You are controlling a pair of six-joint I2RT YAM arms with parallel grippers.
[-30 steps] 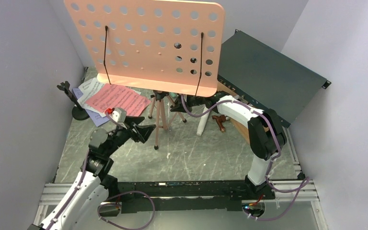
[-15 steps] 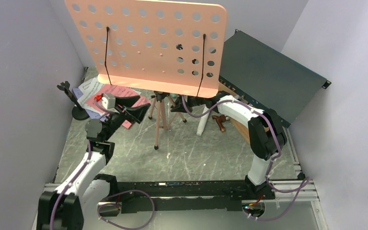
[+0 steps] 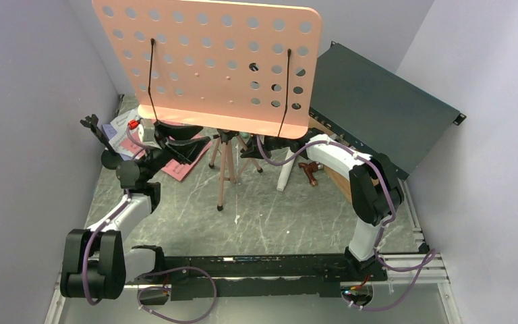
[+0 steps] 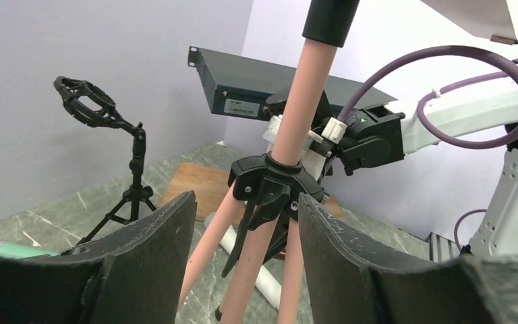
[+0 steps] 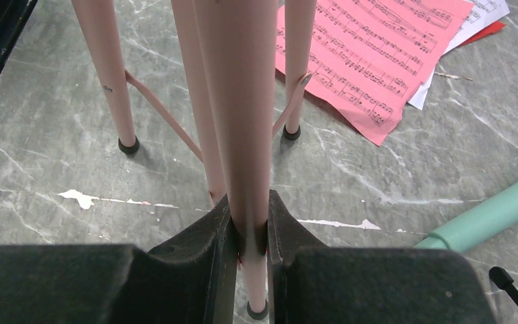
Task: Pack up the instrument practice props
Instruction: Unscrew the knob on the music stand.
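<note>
Your right gripper [image 5: 248, 228] clenches one leg of the music tripod [image 3: 209, 61]. Your left gripper [image 4: 246, 226] hangs released, jaws wide, just beside that tripod.

Pink perforated music stand [image 3: 222, 67] standing upright mid-table, tripod legs spread. Red sheet-music page [image 5: 371, 61] lying flat beside legs, overlapping white pages [image 3: 125, 125]. Green microphone [image 5: 492, 216] lying nearby. White microphone [image 3: 284, 179] lying right of legs. Black microphone mount [image 3: 98, 129] standing far left.

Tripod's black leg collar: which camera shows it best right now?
Left wrist: the collar sits close and centred, framed by the open left gripper. Top external shows it small, under the pink desk. Right wrist shows only the tripod pole and legs, no collar.
</note>
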